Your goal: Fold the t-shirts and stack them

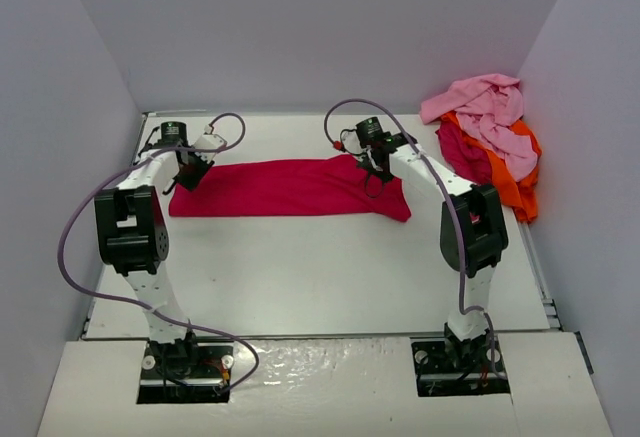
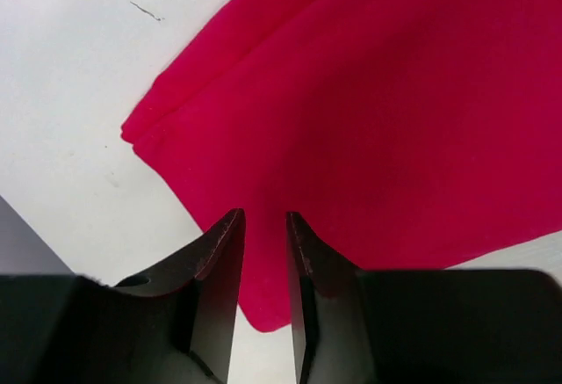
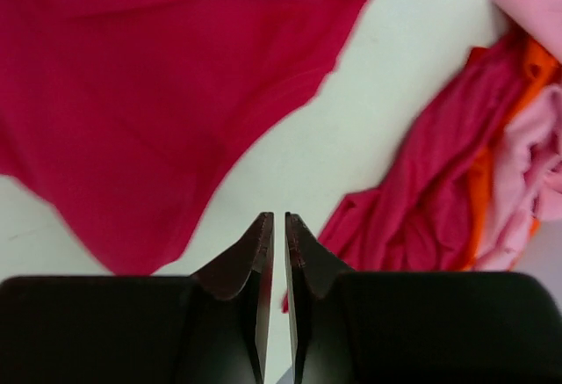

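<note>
The crimson-red t-shirt (image 1: 285,189) lies on the table as a long flat band running left to right. My left gripper (image 1: 190,175) hovers over its left end. In the left wrist view its jaws (image 2: 265,217) stand a narrow gap apart above a rounded corner of the shirt (image 2: 395,120), with nothing between them. My right gripper (image 1: 375,175) is at the band's right end. Its jaws (image 3: 278,217) are closed to a thin slit over bare table, holding nothing, with the crimson cloth (image 3: 158,94) to their left.
A loose pile sits in the back right corner: a light pink t-shirt (image 1: 490,107) on top, an orange one (image 1: 512,185) and a dark magenta one (image 1: 455,147) beneath. The magenta cloth (image 3: 413,199) lies just right of my right gripper. Walls enclose the table.
</note>
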Motion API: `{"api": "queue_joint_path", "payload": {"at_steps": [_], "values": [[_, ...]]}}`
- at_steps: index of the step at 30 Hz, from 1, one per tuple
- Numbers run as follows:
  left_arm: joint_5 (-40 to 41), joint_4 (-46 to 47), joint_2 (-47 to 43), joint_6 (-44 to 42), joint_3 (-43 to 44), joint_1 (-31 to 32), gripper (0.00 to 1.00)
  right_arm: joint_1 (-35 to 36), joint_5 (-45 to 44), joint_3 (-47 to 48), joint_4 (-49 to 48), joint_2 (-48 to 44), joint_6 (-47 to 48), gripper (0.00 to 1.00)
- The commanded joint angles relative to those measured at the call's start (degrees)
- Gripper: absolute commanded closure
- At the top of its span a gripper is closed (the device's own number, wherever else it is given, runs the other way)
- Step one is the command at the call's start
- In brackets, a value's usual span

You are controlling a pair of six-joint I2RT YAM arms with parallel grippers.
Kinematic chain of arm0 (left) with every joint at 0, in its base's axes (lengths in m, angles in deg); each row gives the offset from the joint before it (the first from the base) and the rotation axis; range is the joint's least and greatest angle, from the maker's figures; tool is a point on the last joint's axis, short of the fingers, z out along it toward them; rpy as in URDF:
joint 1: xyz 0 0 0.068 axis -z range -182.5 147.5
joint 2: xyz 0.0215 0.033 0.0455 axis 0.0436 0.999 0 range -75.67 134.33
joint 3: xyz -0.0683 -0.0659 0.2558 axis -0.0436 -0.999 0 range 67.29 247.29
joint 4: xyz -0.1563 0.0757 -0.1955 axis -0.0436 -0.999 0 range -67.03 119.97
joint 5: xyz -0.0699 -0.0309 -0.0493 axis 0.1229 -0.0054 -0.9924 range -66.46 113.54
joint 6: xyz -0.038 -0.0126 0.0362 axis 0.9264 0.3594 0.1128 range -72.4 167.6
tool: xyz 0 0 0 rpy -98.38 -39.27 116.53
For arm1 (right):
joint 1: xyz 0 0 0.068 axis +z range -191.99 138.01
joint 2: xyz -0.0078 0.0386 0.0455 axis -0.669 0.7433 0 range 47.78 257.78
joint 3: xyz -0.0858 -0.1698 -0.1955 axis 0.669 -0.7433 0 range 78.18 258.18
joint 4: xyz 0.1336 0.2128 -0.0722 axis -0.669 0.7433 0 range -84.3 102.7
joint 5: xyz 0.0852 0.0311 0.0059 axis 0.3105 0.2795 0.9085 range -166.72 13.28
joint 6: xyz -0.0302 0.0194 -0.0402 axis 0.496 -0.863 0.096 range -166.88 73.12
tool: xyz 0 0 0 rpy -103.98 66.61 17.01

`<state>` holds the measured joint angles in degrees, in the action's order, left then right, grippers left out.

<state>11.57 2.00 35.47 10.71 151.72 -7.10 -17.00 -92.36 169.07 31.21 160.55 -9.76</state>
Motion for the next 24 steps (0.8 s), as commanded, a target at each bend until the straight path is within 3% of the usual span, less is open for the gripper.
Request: {"api": "queue_joint_path", "payload": {"at_steps": [1,4,18,24], "values": [[-0.39,1.06,-0.62,0.05,2.27,0.82,0.92,4.80,5.06,-0.24,3.14,-2.61,-2.52,0.94],[-0.06,-0.45,1.48,-0.04,4.47,0.82,0.99,4.89,3.42,1.17,3.15,-0.02,-2.77,1.00],[5.06,-14.36,13.07,-5.76,14.78,1.34,1.00,2.66,-0.11,5.25,7.04,12.54,-5.59,1.00],[9.00,-19.55,11.64,-11.86,9.43,1.34,1.00,-3.05,-7.26,14.14,11.60,22.20,-4.82,1.00]]}}
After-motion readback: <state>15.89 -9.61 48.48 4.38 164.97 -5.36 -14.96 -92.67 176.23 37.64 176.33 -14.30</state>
